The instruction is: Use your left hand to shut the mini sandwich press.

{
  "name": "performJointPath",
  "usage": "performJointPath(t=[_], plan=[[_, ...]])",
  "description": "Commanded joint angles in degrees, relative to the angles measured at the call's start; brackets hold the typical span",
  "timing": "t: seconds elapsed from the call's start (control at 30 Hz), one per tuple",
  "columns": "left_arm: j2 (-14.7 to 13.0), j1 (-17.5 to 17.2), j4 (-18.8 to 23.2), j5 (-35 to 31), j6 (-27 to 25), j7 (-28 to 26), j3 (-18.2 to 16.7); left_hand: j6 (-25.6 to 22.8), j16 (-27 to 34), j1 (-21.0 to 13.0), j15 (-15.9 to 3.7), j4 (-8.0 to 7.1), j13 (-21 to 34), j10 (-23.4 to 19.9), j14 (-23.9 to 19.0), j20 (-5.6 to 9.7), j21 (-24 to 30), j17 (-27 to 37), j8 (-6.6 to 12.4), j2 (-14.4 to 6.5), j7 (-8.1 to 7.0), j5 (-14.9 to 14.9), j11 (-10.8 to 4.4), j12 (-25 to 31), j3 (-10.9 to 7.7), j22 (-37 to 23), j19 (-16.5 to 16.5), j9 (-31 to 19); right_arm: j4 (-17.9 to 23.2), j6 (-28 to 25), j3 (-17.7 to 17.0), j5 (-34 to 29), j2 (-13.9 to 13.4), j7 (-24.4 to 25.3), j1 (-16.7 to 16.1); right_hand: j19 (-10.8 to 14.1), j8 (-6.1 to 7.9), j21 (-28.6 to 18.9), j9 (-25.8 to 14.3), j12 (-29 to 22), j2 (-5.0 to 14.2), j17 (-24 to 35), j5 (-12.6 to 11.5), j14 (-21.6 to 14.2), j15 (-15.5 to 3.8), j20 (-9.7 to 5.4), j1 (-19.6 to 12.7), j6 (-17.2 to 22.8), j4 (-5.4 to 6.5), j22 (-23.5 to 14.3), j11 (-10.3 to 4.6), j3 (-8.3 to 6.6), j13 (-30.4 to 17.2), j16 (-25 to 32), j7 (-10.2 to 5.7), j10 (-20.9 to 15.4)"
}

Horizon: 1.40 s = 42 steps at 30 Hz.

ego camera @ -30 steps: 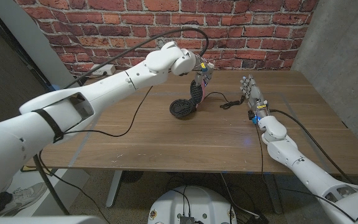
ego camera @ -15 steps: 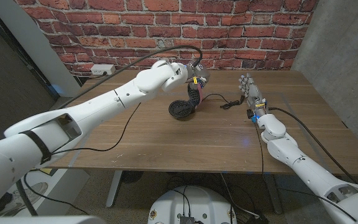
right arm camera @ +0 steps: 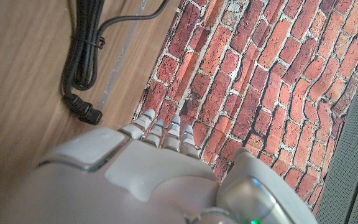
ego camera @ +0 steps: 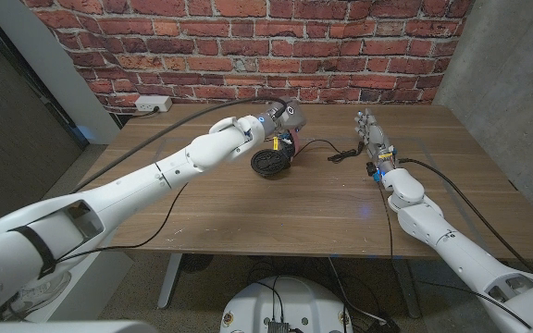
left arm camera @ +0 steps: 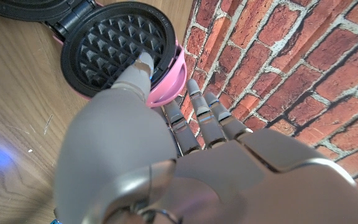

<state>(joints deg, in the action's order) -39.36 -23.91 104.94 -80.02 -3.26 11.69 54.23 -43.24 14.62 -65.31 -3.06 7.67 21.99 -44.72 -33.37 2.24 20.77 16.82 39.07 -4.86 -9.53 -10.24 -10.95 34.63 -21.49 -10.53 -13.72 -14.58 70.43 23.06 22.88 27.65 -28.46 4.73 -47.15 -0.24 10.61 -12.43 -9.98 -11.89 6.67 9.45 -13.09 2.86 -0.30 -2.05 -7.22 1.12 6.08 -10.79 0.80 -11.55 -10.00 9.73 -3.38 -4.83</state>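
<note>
The mini sandwich press stands open at the table's far middle, its black round base facing up and its pink lid tilted over it. My left hand is at the lid's top rim. In the left wrist view the thumb lies on the lid's black grid plate, while the fingers reach behind the pink shell, so the hand pinches the lid. My right hand stands on its edge to the right, fingers apart, holding nothing.
The press's black cord lies bundled between the press and my right hand, its plug on the wood. Another thin cable crosses the table's left half. A brick wall with a white socket stands behind the table.
My left arm has dropped lower, and the hand has turned with the lid. The lid has tipped from upright towards the base. My right hand has not moved.
</note>
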Motion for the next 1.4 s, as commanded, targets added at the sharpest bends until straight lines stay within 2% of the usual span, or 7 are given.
performJointPath(t=[0.03,0.43,0.77,0.93,1.17,1.37,1.4], plan=[[-2.71,-8.05,1.6,-4.36,-4.14,-10.4,-3.44,-6.19,-0.37,0.2,-10.21,-0.17,0.32,-2.95,-0.73,0.03,0.04,0.09,2.63,0.56,0.83,-0.28,-0.61,0.46,0.35,-0.29,-0.78,0.0,1.03,-1.91,0.74,-1.54,-0.44,1.12,1.01,0.44,0.08,0.23,-0.31,0.07,-0.34,0.11,0.29,0.04,-0.01,-1.04,-0.18,0.31,-0.07,-0.13,0.01,0.19,-0.32,0.25,-0.14,-0.43],[-3.36,-14.36,3.21,-9.66,-10.34,-15.73,-5.37,-6.84,-1.01,1.2,-10.16,-0.65,0.03,-3.87,-1.81,-0.13,-0.1,0.08,2.94,1.22,1.17,-0.56,-0.84,0.72,0.49,-0.32,-1.23,0.58,1.5,-3.02,1.4,-2.57,-0.56,1.53,1.75,0.41,0.06,0.25,-0.31,0.11,-0.29,0.11,0.28,0.07,-0.01,-1.09,-0.2,0.24,-0.08,-0.13,0.03,0.18,-0.33,0.24,-0.17,-0.39],[-1.02,-18.53,-1.92,-10.55,-17.1,-26.71,-5.48,-6.49,-1.56,2.34,-10.04,-1.01,-0.05,-3.54,-2.4,-0.3,-0.19,0.12,3.0,2.31,1.16,-0.63,-0.76,0.54,0.91,-0.36,-1.63,0.86,3.01,-4.56,1.8,-3.72,-1.08,2.69,1.71,0.41,0.07,0.27,-0.3,0.11,-0.28,0.11,0.28,0.05,0.05,-1.11,-0.21,0.27,-0.09,-0.13,-0.06,0.19,-0.33,0.25,-0.14,-0.42],[-0.64,-19.96,-3.62,-9.69,-19.13,-29.85,-5.06,-6.27,-1.77,2.86,-10.02,-1.2,-0.26,-3.28,-2.48,-0.25,-0.22,0.13,3.15,2.73,0.89,-0.72,-0.76,0.3,1.2,-0.38,-1.77,0.82,3.68,-5.07,1.89,-4.02,-1.22,3.12,1.54,0.41,0.06,0.27,-0.31,0.1,-0.25,0.11,0.27,0.03,0.04,-1.12,-0.23,0.23,-0.09,-0.13,-0.01,0.18,-0.33,0.26,-0.17,-0.45],[-1.13,-21.06,-3.14,-8.23,-20.15,-27.2,-4.74,-5.24,-2.36,3.89,-9.82,-1.6,-0.99,-2.61,-2.12,-0.19,-0.35,0.06,3.24,3.38,0.69,-0.9,-0.72,-0.44,1.74,-0.42,-1.82,0.66,3.81,-5.53,2.16,-4.39,-0.97,3.46,1.88,0.43,0.07,0.27,-0.31,0.12,-0.2,0.1,0.26,0.0,0.0,-1.15,-0.27,0.27,-0.11,-0.13,-0.09,0.16,-0.33,0.27,-0.19,-0.44],[-2.53,-20.84,-0.06,-6.49,-18.6,-20.06,-5.4,-2.18,-3.75,6.11,-9.55,-2.41,-2.82,-0.2,0.27,-0.36,-0.99,-0.51,1.92,4.81,0.53,-1.58,-1.02,-2.69,2.68,-0.43,-1.13,1.65,3.62,-5.65,2.4,-4.69,-0.7,3.55,2.39,0.48,0.07,0.26,-0.31,0.11,-0.17,0.11,0.26,-0.08,0.03,-1.18,-0.27,0.25,-0.1,-0.13,-0.1,0.15,-0.33,0.3,-0.23,-0.47],[-3.03,-20.51,1.23,-5.83,-17.76,-17.02,-5.74,-1.58,-3.95,6.75,-9.46,-2.61,-3.24,0.29,0.92,-0.41,-1.11,-0.67,1.33,5.35,0.5,-1.73,-1.05,-3.21,2.98,-0.43,-1.07,2.24,3.71,-5.75,2.43,-4.82,-0.65,3.75,2.46,0.48,0.07,0.25,-0.31,0.1,-0.17,0.11,0.26,-0.08,0.02,-1.18,-0.27,0.26,-0.1,-0.13,-0.11,0.15,-0.33,0.3,-0.23,-0.49]])
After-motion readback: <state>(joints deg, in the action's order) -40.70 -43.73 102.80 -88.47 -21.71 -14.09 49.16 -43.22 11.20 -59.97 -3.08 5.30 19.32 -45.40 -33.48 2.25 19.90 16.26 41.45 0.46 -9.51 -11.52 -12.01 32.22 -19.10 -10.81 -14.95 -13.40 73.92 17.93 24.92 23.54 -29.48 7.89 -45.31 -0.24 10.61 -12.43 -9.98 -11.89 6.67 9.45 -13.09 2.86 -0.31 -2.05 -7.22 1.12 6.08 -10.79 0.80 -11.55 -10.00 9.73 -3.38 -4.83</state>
